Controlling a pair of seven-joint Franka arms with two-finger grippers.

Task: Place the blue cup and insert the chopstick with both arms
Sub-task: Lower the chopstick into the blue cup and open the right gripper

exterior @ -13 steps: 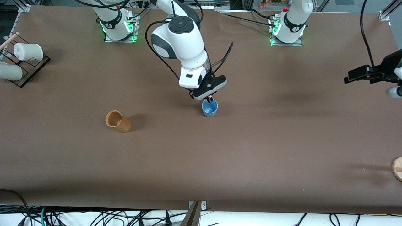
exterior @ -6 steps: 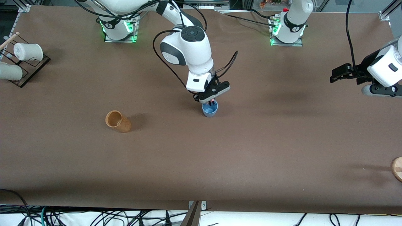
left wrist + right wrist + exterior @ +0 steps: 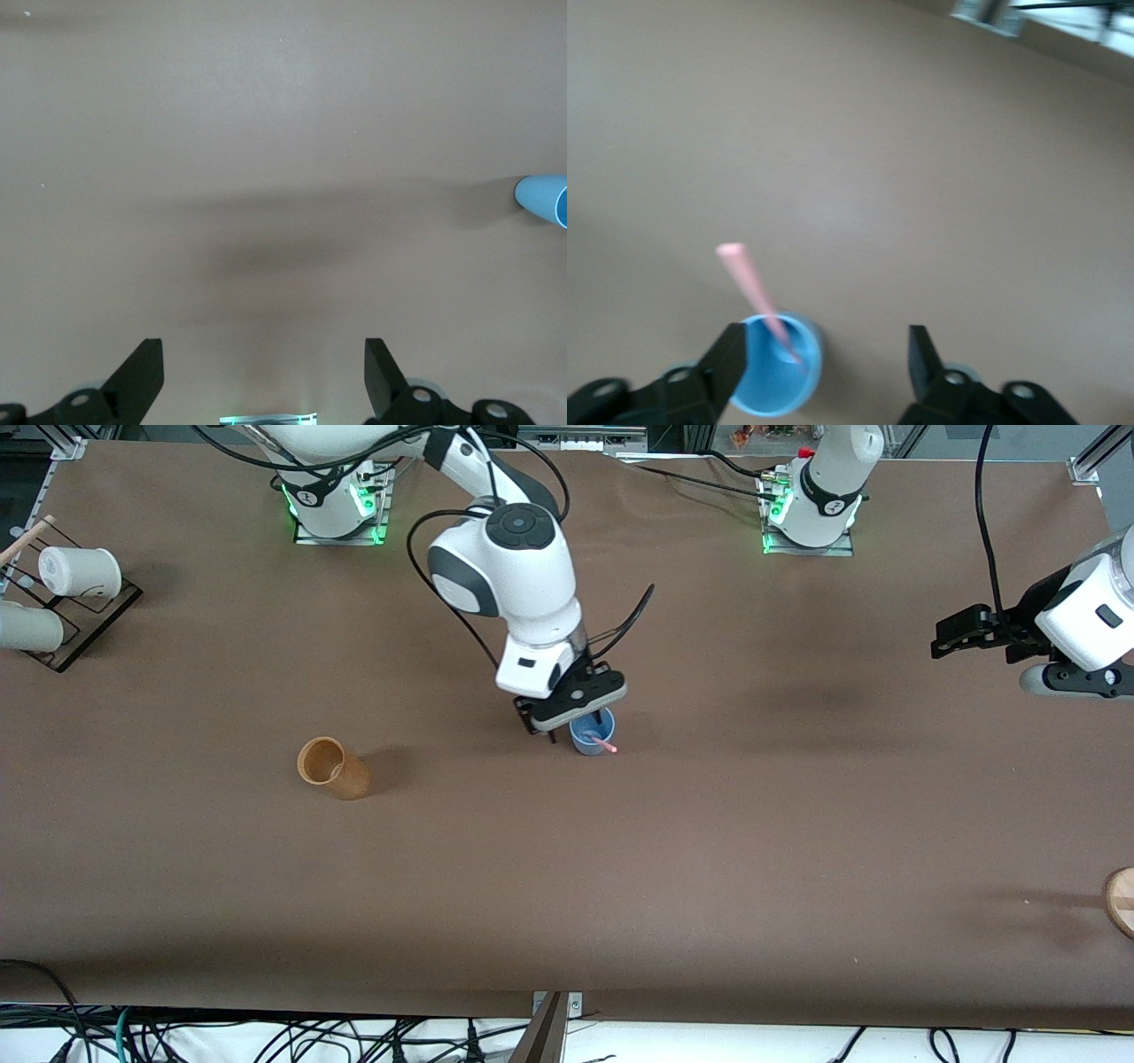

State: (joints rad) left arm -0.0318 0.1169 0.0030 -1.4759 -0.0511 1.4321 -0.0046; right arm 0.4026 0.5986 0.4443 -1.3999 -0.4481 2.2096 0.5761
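The blue cup (image 3: 591, 740) stands upright near the middle of the table. The pink chopstick (image 3: 603, 744) stands in it, leaning over the rim toward the front camera. My right gripper (image 3: 576, 728) is open just above the cup and holds nothing. In the right wrist view the cup (image 3: 775, 376) sits by one finger, off the centre of the gripper (image 3: 827, 345), with the chopstick (image 3: 749, 282) sticking out. My left gripper (image 3: 946, 638) is open and empty, raised over the left arm's end of the table. In the left wrist view (image 3: 264, 354) the cup (image 3: 542, 197) shows at the edge.
A brown cork-like cup (image 3: 333, 768) stands toward the right arm's end, nearer the front camera than the blue cup. White cups (image 3: 78, 571) rest on a black rack at that end's edge. A wooden disc (image 3: 1121, 901) lies at the left arm's end.
My right gripper has opened and let go of the chopstick, which now leans in the blue cup. The hand has shifted slightly toward the right arm's end. The left arm moved earlier and is now still.
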